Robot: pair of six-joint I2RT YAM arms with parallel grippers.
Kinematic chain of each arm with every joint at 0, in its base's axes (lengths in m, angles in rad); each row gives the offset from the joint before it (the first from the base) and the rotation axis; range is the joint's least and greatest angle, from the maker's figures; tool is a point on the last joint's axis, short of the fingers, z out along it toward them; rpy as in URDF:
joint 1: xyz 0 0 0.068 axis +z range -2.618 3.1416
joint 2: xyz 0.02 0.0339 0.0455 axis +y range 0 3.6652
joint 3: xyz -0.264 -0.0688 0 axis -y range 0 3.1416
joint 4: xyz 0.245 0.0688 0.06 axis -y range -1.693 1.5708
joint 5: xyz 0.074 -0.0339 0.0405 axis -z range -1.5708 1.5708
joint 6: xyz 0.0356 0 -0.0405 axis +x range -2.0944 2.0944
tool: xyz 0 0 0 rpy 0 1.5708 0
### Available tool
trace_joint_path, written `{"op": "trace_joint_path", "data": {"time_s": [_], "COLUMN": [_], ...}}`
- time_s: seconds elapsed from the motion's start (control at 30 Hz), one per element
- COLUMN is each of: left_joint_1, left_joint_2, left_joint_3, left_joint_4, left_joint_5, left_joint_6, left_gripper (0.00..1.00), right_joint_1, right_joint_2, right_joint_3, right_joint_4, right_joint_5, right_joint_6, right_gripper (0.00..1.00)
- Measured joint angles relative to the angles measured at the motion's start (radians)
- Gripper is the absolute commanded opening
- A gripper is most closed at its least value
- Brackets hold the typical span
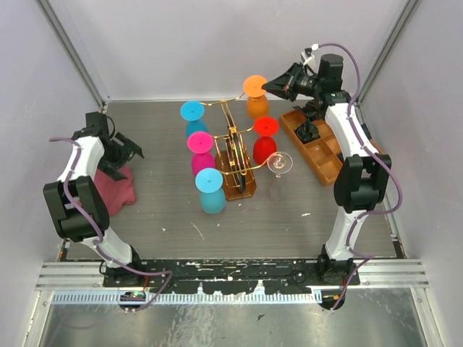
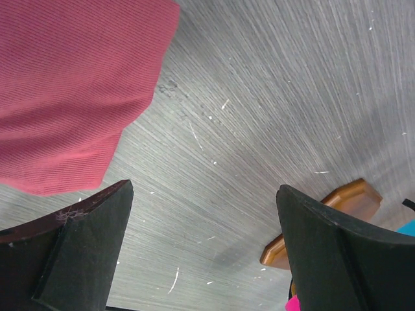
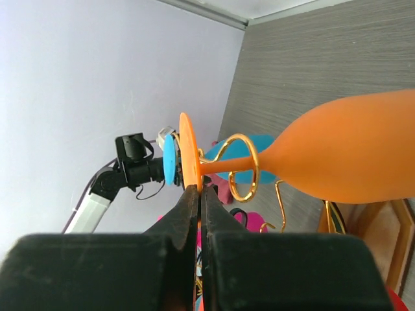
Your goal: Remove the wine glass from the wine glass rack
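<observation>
- Because the orange wine glass (image 1: 254, 85) hangs by its foot on the wine glass rack (image 1: 235, 155), the right pincer (image 1: 268, 87) meets that foot at its tips.
- Idle, our left pincer (image 2: 204, 194) gapes, released, over bare surface (image 2: 259, 97); a red cloth (image 2: 65, 84) lies beside one finger.
- Up close, the right pincer is clenched on the foot's rim, and the stem just ahead sits inside the rack's scroll.

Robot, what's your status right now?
Right tool shut on orange glass foot. Glass hanging on gold rack. Left tool open near red cloth.
</observation>
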Motion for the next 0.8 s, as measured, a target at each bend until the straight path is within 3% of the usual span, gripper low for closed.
{"op": "trace_joint_path", "data": {"time_s": [0.43, 0.8], "left_joint_1": [0.002, 0.002], "left_joint_2": [0.001, 0.029], "left_joint_3": [-0.025, -0.026], "left_joint_4": [0.049, 0.072], "left_joint_5": [0.075, 0.117], "left_joint_6": [0.005, 0.005], "left_gripper": [0.99, 0.99], "right_joint_1": [0.119, 0.11], "right_joint_2": [0.103, -0.113], "right_joint_3": [0.164, -0.078], "right_joint_4": [0.005, -0.183], "right_joint_5": [-0.009, 0.008], "right_joint_6": [0.038, -0.123], "right_gripper": [0.01, 0.01]}}
